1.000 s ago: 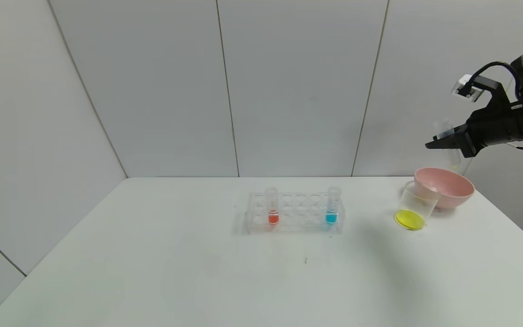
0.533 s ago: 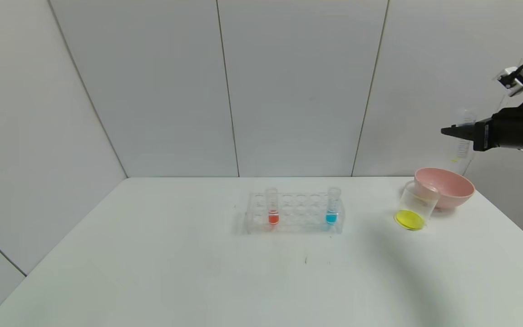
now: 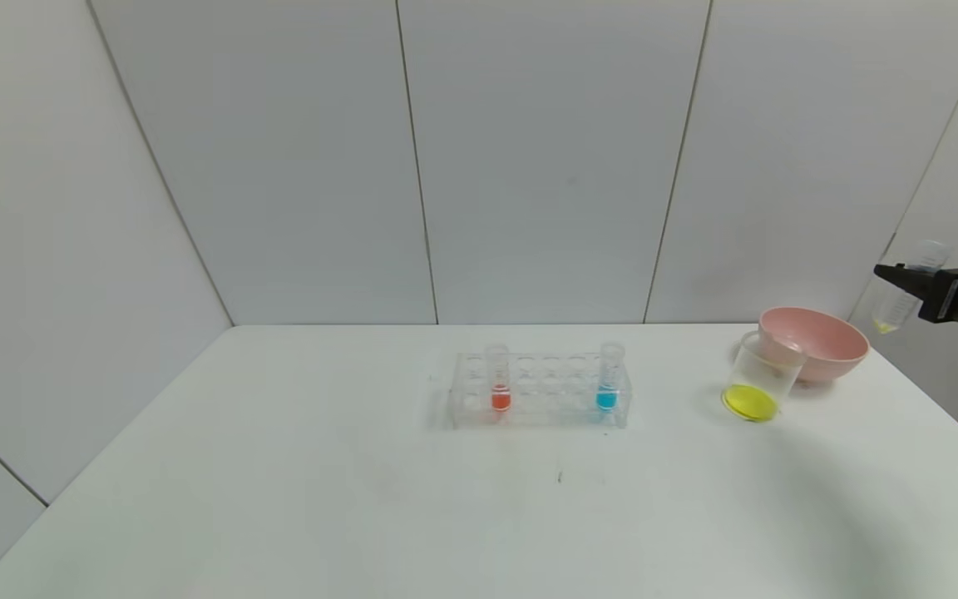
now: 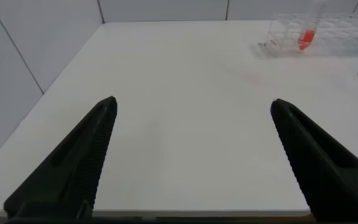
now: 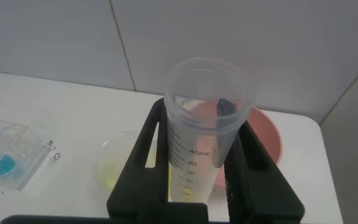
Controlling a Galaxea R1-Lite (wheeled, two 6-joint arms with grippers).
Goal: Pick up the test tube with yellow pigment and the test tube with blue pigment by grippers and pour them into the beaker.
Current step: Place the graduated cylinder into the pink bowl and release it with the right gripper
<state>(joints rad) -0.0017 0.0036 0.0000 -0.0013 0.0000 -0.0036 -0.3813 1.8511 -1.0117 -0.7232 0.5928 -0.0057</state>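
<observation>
Your right gripper [image 3: 903,279] has swung out to the right over the last second and now sits past the table's right edge, beyond the pink bowl [image 3: 815,342], with most of the arm out of the head view. It is clamped on the test tube with yellow pigment [image 3: 903,298], and the right wrist view shows the black fingers [image 5: 143,163] pressing both sides of that clear graduated tube. The tube looks nearly drained; only a small yellow trace shows at its tip, though at the frame edge you should treat that as likely rather than certain. The yellow liquid lies in the bottom of the beaker [image 3: 759,378], which stands just in front of the pink bowl, touching or nearly so. So the yellow pour appears done, and the arm's retreat reads as carrying the spent tube away. The test tube with blue pigment [image 3: 609,378] stands upright at the right end of the clear rack [image 3: 539,391], untouched, with an orange-red tube [image 3: 499,378] at the left end. That blue tube is the half of the task left for you. Your left gripper [image 4: 191,155] is parked low over the near left part of the white table [image 3: 362,499], fingers spread wide and holding nothing.
</observation>
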